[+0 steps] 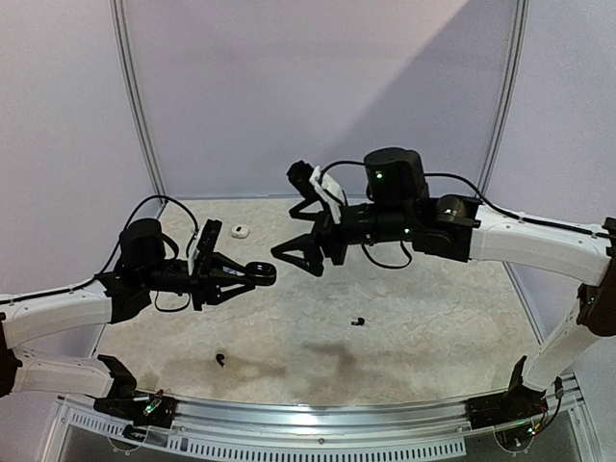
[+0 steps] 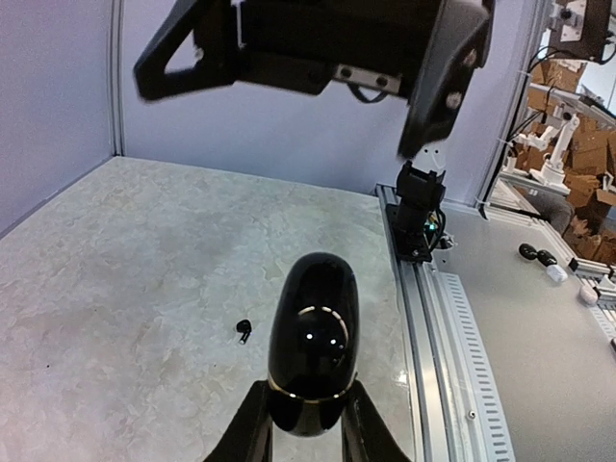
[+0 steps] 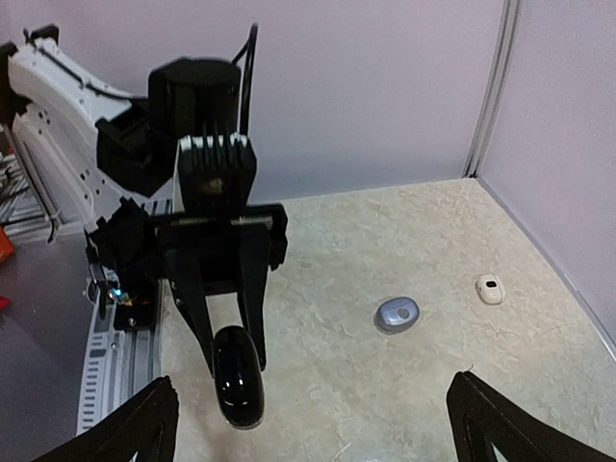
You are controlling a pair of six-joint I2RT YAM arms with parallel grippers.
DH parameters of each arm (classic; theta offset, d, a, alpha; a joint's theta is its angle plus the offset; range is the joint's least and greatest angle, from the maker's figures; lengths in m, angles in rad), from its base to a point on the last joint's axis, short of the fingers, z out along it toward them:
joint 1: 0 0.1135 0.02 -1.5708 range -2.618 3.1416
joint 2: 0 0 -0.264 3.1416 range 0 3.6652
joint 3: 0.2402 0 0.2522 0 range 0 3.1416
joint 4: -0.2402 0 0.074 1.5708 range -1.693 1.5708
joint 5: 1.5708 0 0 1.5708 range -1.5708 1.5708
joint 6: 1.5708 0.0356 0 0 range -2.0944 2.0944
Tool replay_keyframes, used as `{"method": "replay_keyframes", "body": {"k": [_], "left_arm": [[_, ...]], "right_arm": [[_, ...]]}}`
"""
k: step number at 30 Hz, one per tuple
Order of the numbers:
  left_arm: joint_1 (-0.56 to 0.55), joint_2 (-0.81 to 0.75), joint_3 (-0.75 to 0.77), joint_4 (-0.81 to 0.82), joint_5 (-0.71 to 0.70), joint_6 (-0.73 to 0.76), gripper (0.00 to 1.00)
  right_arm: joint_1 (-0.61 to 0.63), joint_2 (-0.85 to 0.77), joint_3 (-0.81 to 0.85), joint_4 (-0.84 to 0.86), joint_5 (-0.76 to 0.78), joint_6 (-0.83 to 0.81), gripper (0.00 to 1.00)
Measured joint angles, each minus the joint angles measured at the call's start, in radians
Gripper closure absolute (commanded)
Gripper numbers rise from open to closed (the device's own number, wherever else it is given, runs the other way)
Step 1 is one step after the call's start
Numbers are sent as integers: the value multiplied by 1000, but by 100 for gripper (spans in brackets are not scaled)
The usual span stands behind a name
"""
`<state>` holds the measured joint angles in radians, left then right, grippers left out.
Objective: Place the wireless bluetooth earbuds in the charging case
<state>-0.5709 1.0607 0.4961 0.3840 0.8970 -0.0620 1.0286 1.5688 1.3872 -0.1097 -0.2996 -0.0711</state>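
Observation:
My left gripper (image 1: 248, 275) is shut on a glossy black oval charging case (image 1: 265, 274) and holds it above the table. In the left wrist view the case (image 2: 313, 346) sits between the fingers (image 2: 248, 428), its lid looking shut. My right gripper (image 1: 294, 255) is wide open and empty, just right of the case and facing it; it is also in the right wrist view (image 3: 318, 433). One black earbud (image 1: 358, 321) lies mid-table and shows in the left wrist view (image 2: 243, 330). Another black earbud (image 1: 220, 360) lies near the front. No white or silvery earbuds are in view.
A small white case (image 1: 240, 230) lies at the back left, also in the right wrist view (image 3: 492, 289). A silvery-grey case (image 3: 397, 314) lies near it. The metal rail (image 1: 318, 416) runs along the near edge. Walls close the back and sides.

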Motion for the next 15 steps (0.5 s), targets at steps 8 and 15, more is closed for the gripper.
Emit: {"method": "replay_keyframes", "body": {"k": [8,15], "left_arm": [[0,0,10,-1,17,28,100],[0,0,10,-2,13,29,100]], "right_arm": [[5,135,80,-62,-50,-125,1],[7,161,123,-93,-55,-174,1]]}}
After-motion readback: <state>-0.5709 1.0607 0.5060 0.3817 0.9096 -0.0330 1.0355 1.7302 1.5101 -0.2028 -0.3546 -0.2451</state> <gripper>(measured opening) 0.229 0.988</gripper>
